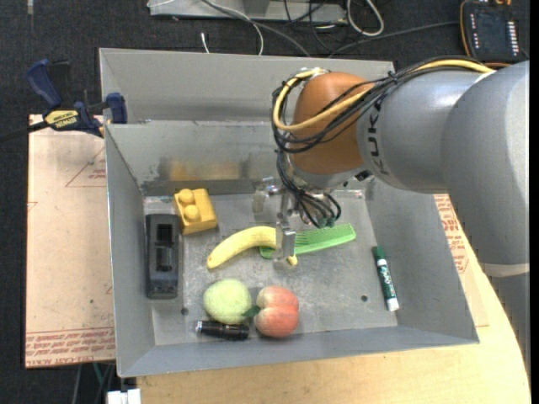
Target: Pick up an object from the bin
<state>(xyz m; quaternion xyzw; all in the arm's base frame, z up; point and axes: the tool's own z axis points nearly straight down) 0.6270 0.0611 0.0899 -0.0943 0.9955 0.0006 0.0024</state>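
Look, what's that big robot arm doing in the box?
The arm reaches into the grey bin from the right. Its hand is low in the middle, right where the banana meets the green comb. I can't tell if it has grabbed either one yet. The block, peach and marker lie around it, untouched.

The pincer hides one end of the banana and perhaps the comb
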